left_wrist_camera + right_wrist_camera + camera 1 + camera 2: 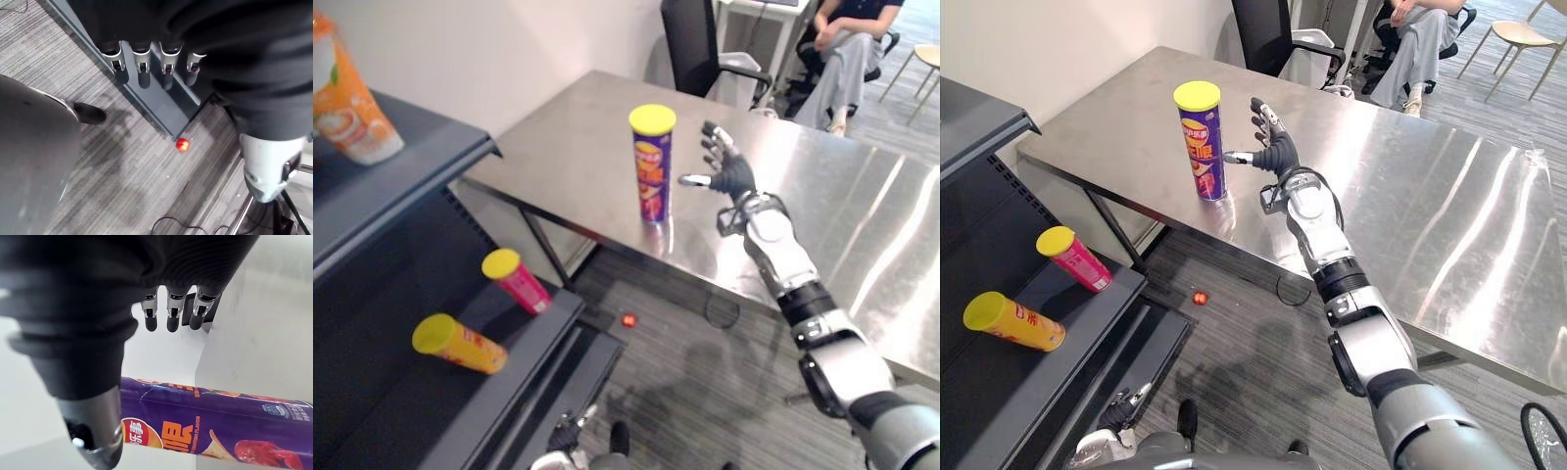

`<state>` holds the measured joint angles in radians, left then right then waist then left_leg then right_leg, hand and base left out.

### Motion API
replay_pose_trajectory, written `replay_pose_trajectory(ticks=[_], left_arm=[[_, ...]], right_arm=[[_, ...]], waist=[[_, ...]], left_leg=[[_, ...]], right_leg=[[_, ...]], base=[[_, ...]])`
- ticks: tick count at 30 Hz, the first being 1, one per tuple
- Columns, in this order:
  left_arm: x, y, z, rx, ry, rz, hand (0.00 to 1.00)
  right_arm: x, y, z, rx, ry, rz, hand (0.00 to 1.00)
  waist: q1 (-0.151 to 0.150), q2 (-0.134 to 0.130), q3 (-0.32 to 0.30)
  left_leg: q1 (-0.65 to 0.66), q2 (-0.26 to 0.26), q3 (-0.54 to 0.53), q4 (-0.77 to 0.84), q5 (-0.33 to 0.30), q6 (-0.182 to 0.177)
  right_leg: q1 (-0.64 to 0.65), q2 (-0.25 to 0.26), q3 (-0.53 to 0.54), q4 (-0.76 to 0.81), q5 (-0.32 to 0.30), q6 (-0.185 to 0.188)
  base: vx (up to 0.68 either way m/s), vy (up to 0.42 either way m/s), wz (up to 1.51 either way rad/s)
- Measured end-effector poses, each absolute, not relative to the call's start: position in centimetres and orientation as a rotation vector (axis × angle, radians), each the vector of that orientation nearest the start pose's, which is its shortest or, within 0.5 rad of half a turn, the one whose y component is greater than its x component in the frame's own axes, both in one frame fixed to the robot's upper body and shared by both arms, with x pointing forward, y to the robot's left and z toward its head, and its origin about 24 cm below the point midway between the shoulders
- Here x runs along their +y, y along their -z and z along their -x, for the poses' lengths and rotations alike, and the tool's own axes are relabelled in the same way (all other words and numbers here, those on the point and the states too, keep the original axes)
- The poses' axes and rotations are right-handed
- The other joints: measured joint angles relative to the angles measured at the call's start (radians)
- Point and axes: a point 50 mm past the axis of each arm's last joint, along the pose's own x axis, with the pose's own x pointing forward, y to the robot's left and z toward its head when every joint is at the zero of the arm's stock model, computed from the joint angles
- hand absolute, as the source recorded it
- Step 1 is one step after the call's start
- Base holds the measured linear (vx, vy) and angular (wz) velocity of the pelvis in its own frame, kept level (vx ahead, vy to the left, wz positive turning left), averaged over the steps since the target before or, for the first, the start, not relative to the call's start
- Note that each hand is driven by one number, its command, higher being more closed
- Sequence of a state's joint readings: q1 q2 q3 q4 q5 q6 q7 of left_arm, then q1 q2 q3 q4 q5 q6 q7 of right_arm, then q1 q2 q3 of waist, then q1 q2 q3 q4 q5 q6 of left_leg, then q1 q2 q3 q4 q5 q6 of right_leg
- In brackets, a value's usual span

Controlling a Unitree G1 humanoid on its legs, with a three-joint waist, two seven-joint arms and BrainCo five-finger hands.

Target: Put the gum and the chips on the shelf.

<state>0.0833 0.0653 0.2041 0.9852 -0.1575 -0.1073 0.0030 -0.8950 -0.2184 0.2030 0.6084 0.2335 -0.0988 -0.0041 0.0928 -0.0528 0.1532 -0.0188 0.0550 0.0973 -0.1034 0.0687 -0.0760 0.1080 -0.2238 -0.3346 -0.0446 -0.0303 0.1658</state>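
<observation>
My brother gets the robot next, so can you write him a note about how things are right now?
Right hand: open, fingers spread beside the purple chips can, not gripping it.
Left hand: open, hanging low over the floor by the shelf, holding nothing.
The purple chips can stands upright on the steel table. A yellow can and a red can stand on the shelf.
Left to do: grip the purple chips can and shelve it. I cannot pick out the gum; a small red thing lies on the floor.
</observation>
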Motion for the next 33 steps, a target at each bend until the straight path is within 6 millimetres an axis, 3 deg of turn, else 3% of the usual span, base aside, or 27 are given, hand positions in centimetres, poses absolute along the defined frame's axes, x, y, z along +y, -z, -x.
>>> replay_pose_trajectory(ticks=[16, 19, 22, 32, 33], left_arm=[[20.9, 14.8, -11.5, 0.906, -0.356, 0.189, 0.00], [20.9, 14.8, -11.6, 0.901, -0.356, 0.188, 0.00], [21.0, 14.7, -11.7, 0.891, -0.358, 0.187, 0.00], [21.3, 14.5, -11.9, 0.886, -0.367, 0.171, 0.00], [21.4, 14.5, -11.9, 0.888, -0.367, 0.165, 0.00]], right_arm=[[-10.4, -19.9, -39.6, -0.325, -0.230, 0.124, 0.00], [-10.3, -20.4, -39.7, -0.339, -0.233, 0.126, 0.00], [-9.8, -22.2, -39.8, -0.384, -0.241, 0.132, 0.00], [-9.8, -23.5, -39.9, -0.413, -0.240, 0.141, 0.00], [-9.8, -23.5, -39.9, -0.414, -0.241, 0.141, 1.00]], waist=[[0.013, -0.003, 0.016], [0.022, -0.003, 0.016], [0.026, -0.003, 0.016], [0.050, -0.004, 0.015], [0.053, -0.005, 0.015]], left_leg=[[-0.032, 0.001, -0.036, 0.003, 0.006, -0.003], [-0.040, 0.008, -0.046, 0.004, 0.011, -0.008], [-0.070, 0.023, -0.056, 0.006, 0.025, -0.015], [-0.102, 0.050, -0.090, 0.000, 0.054, -0.027], [-0.103, 0.052, -0.095, 0.000, 0.057, -0.028]], right_leg=[[-0.003, 0.004, -0.039, -0.006, 0.001, 0.000], [-0.007, 0.014, -0.040, -0.004, 0.001, 0.000], [-0.035, 0.028, -0.040, 0.001, 0.001, -0.001], [-0.052, 0.060, -0.054, 0.009, -0.007, -0.012], [-0.051, 0.062, -0.058, 0.009, -0.007, -0.012]], base=[[0.01, -0.008, 0.08], [-0.02, -0.020, 0.06], [-0.05, -0.033, 0.07], [-0.06, -0.023, 0.06], [-0.04, -0.021, 0.09]])
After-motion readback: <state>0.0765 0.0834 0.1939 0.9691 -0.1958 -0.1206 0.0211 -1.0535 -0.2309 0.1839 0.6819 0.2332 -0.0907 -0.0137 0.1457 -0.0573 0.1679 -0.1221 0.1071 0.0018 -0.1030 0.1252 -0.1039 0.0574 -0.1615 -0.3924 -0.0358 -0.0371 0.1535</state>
